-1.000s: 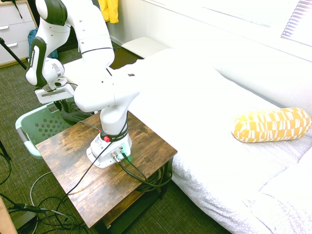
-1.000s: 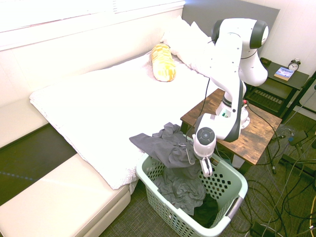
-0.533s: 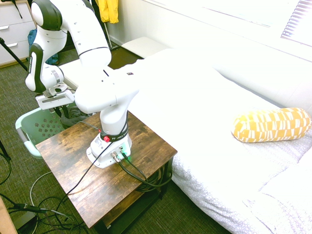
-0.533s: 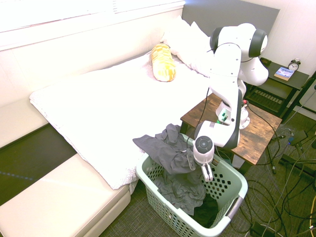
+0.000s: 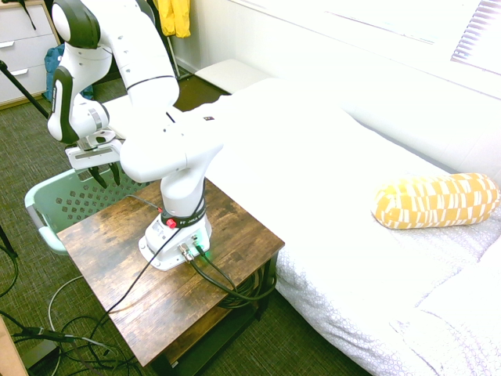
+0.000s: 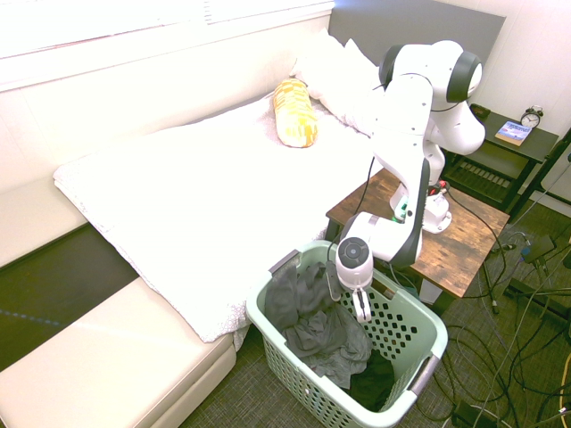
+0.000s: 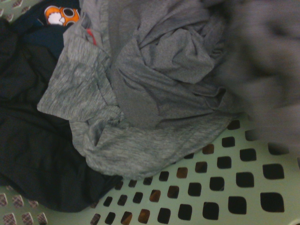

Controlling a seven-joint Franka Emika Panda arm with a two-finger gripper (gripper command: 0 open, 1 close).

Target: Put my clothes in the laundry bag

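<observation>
The pale green laundry bag (image 6: pixel 406 382), a plastic basket with perforated walls and a thick rim, stands on the carpet beside the long side of the bed (image 6: pixel 205 178), just in front of the wooden side table (image 6: pixel 464 245) that carries the arm. Inside it the clothes (image 6: pixel 308 316) lie in a crumpled grey heap against the wall nearer the bed, rising to about rim height there, with a black garment (image 6: pixel 370 379) low in the near right corner. The wrist view shows the same heap close up: folds of grey fabric (image 7: pixel 140 89) over the black garment (image 7: pixel 28 140), a small orange-and-white print (image 7: pixel 58 14) on a dark piece, and the perforated green wall (image 7: pixel 220 187) alongside; a blurred grey mass fills one corner and cannot be made out. The gripper (image 6: pixel 359 306) hangs over the basket's interior just right of the heap, pointing steeply down, fingers apart and clamped on nothing; in the first exterior view its dark fingertips (image 5: pixel 95 175) also stand separated above the basket rim (image 5: pixel 35 205). Whether it brushes the fabric cannot be told. A yellow patterned bolster (image 6: pixel 294 111) lies far up the bed, a yellow garment (image 5: pixel 174 16) hangs by the far wall, and a white bench (image 6: pixel 116 357) runs beside the bed to the basket's left.
</observation>
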